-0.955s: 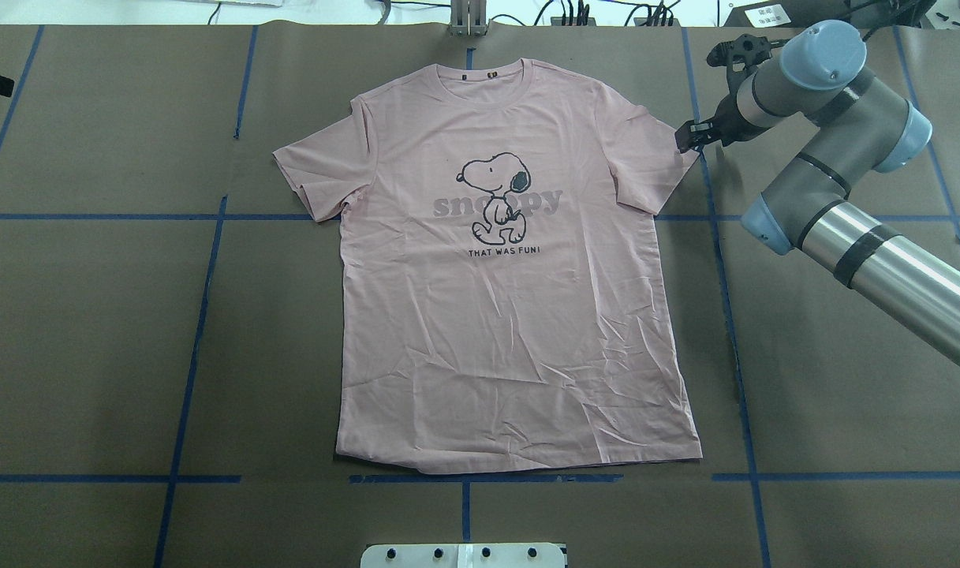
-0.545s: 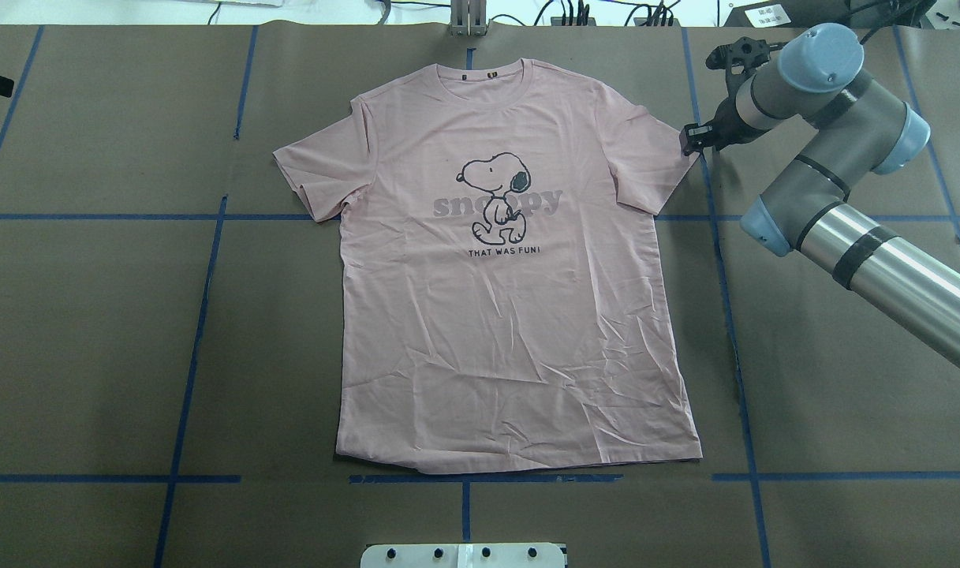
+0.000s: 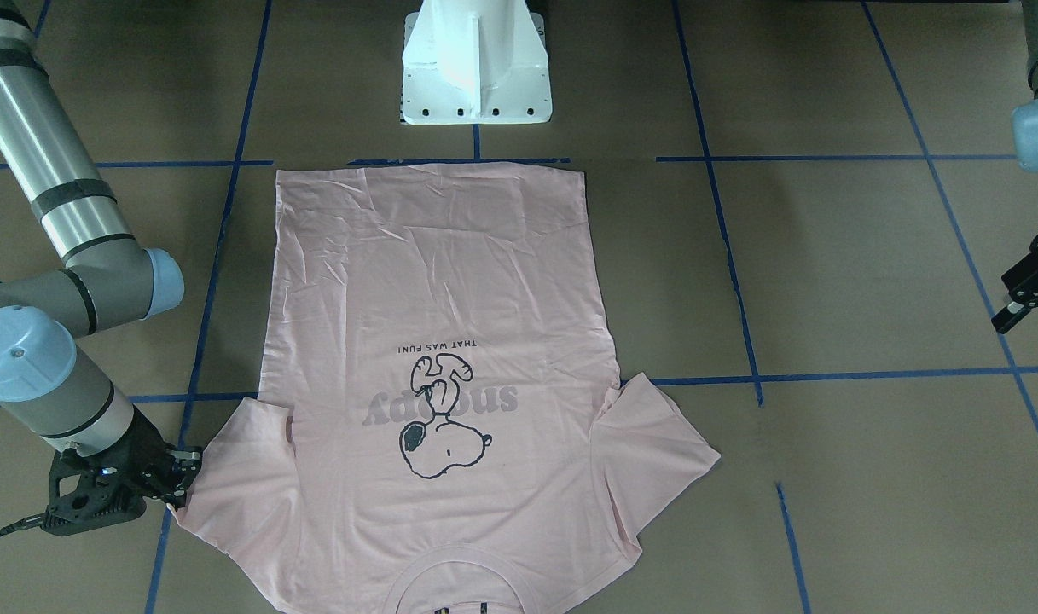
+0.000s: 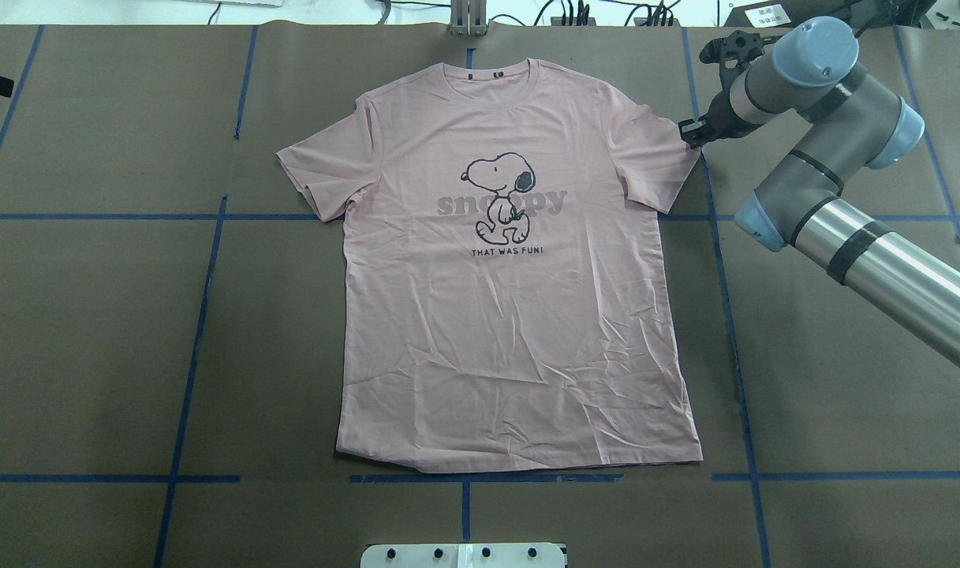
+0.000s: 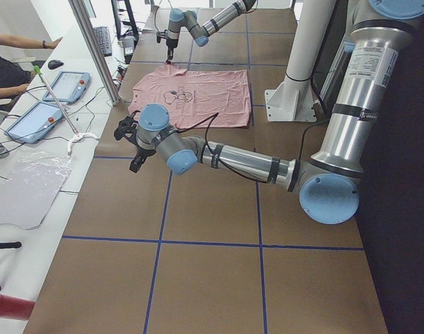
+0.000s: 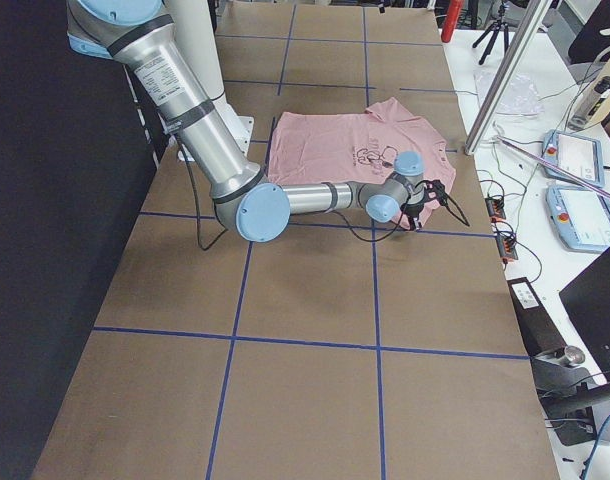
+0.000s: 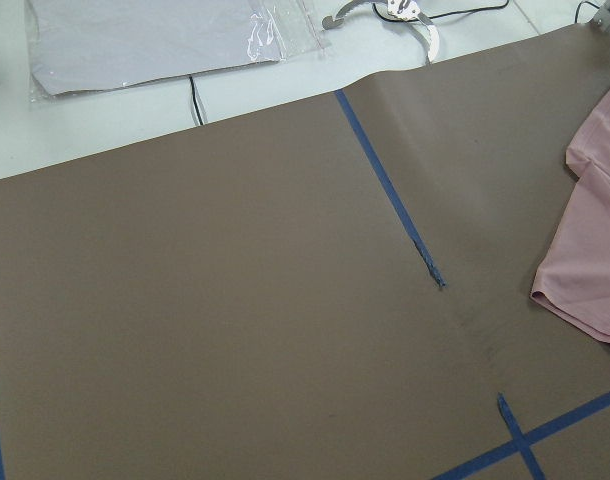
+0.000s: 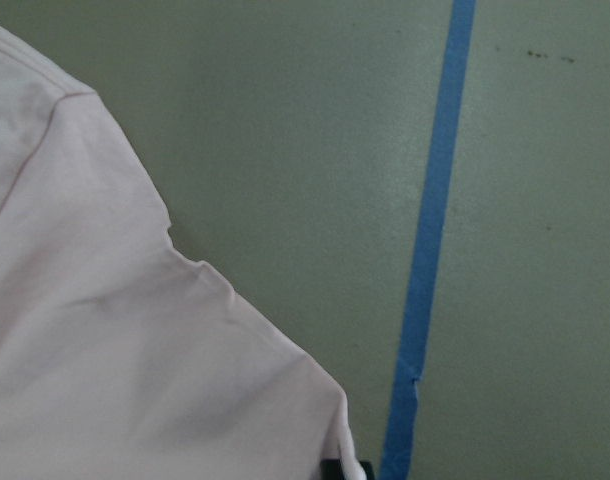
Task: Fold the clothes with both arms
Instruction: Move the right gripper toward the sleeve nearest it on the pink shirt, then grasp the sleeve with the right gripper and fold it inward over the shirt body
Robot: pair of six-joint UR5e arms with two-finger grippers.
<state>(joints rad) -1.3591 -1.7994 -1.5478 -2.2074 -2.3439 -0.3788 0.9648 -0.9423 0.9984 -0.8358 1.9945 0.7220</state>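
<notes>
The pale pink Snoopy T-shirt (image 4: 511,315) lies flat and front up on the brown table, with its neck at the far edge. My right gripper (image 4: 687,136) sits at the outer edge of the shirt's right sleeve and looks shut on the sleeve hem (image 3: 196,477). The right wrist view shows that sleeve (image 8: 105,350) running down to a black fingertip (image 8: 345,468). My left gripper (image 3: 1017,298) hovers well off to the shirt's other side, apart from the cloth, and appears open with nothing in it. The left wrist view catches only a sleeve corner (image 7: 595,250).
Blue tape lines (image 4: 196,315) divide the brown table cover. The white pedestal base (image 3: 476,60) stands at the near edge behind the shirt's hem. A side bench holds tablets (image 5: 66,87) and a plastic bag (image 7: 165,40); a person's arm (image 5: 10,62) rests there.
The right gripper closed in on the sleeve edge and the upper part of the shirt shifted slightly toward it. The left arm has not visibly moved.
</notes>
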